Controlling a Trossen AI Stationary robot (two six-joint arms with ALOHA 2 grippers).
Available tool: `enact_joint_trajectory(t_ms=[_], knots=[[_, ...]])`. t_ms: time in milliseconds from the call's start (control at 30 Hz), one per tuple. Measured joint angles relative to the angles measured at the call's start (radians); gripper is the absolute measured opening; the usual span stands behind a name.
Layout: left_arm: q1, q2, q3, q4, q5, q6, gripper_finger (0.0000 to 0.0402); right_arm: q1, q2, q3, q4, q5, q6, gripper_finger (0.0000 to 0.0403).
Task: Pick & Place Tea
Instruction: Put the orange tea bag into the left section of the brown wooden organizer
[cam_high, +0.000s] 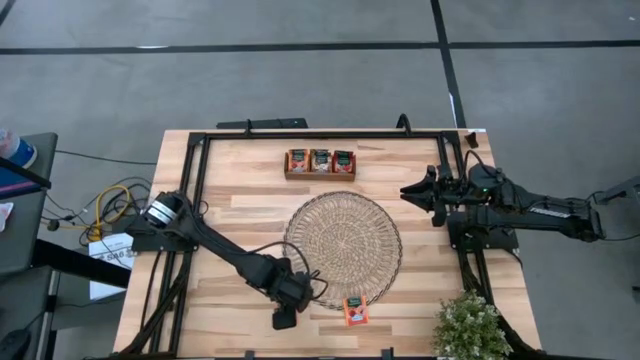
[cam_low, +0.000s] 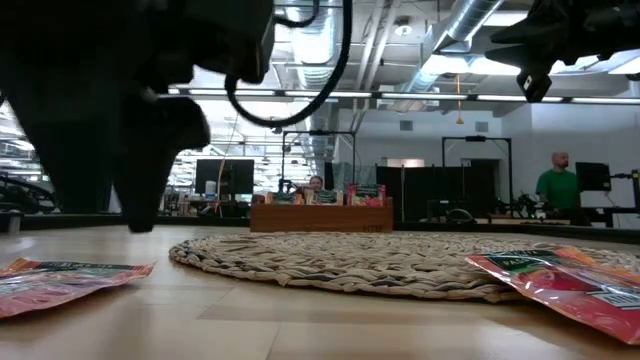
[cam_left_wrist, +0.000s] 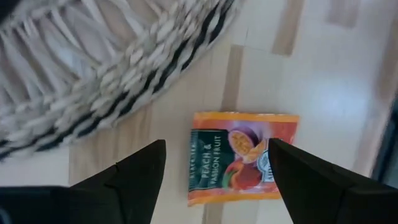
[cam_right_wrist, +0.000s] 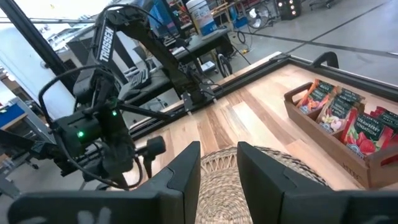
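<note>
My left gripper blocked the high view of whatever lay directly under it, so from above I couldn't see any packet between the fingers. The low view was no help: my arm was a dark blur filling the upper left. A packet lay flat at the left edge there, partly cut off, and another showed at the right edge, also cropped. Which of them matched the one in the high view I couldn't tell.

Left wrist view was clearest. Left fingers were spread wide, one on each side of an orange tea packet lying flat on the table. Packet sat between the tips but looked lower than them; no contact visible, nothing held. The mat rim was just beside the packet, blurred and cut off.

In the high view a red-orange packet lay on the wood at the mat's near edge, just right of my left gripper. The tray at the far side held at least four packets standing upright; labels too small to read from above.

Right gripper hung above the table's right side, near the mat's far right edge, well apart from any tea. Its fingers stood a narrow gap apart, empty.
</note>
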Motion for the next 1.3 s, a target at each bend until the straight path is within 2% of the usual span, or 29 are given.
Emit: enact_joint_trajectory(t_ms=[500, 767, 933, 1300], knots=[[-0.03, 0.081, 0.006, -0.072, -0.039, -0.023, 0.0275, 0.0, 0.0, 0.0, 0.002, -0.03, -0.007, 0.0097], [-0.069, 0.095, 0.003, -0.069, -0.156, -0.041, 0.0267, 0.0, 0.0, 0.0, -0.001, -0.035, -0.007, 0.0097], [-0.073, 0.096, 0.002, -0.061, -0.153, -0.049, 0.0228, 0.0, 0.0, 0.0, 0.002, -0.034, -0.007, 0.0097], [-0.072, 0.091, 0.0, -0.028, -0.155, -0.091, 0.0098, 0.0, 0.0, 0.0, 0.002, -0.05, -0.007, 0.0097]])
